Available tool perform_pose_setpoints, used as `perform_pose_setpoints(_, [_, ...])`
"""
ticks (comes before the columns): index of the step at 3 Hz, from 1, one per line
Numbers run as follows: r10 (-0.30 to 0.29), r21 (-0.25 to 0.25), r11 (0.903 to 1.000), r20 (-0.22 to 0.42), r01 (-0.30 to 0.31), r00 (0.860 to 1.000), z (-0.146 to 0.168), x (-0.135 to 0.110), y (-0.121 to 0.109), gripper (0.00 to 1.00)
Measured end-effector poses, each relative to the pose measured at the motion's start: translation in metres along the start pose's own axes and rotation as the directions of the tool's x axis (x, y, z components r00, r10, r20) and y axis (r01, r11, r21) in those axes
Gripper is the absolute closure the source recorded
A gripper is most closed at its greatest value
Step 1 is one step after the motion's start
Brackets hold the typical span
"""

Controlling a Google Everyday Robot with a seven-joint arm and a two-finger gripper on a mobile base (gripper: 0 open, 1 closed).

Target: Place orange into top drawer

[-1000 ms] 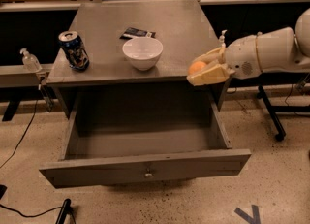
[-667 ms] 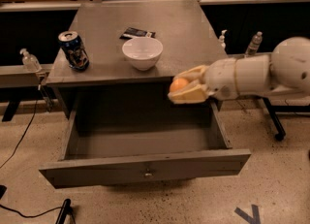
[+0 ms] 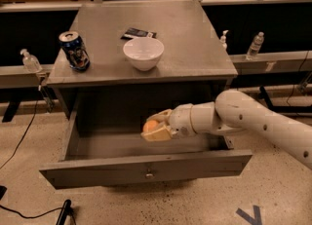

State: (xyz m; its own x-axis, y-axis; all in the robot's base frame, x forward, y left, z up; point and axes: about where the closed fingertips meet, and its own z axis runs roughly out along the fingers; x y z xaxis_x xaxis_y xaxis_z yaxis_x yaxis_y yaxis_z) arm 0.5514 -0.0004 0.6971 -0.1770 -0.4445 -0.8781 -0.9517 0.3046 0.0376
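The orange (image 3: 149,124) is clamped between the fingers of the gripper (image 3: 155,130), just left of the frame's centre, and hangs over the open top drawer (image 3: 97,147) with bare drawer floor directly below it. The arm (image 3: 253,121) reaches in from the lower right, so the fruit sits at the gripper's leftward tip, and the release probably needs only a short drop straight down. The white bowl (image 3: 143,52) and the can (image 3: 74,50) stand well apart in the upper frame.

Over the top drawer (image 3: 146,168), hand (image 3: 155,127) grips orange (image 3: 149,124)
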Motion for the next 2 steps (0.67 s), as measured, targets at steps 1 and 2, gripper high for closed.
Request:
perform_pose_setpoints(1, [0.019,-0.014,0.9997,-0.015,-0.019,1.0,0.029,0.016,-0.002,1.0])
perform_pose_setpoints(2, [0.009,0.003,1.0,-0.061,-0.009,0.998,0.041,0.02,-0.013,0.82])
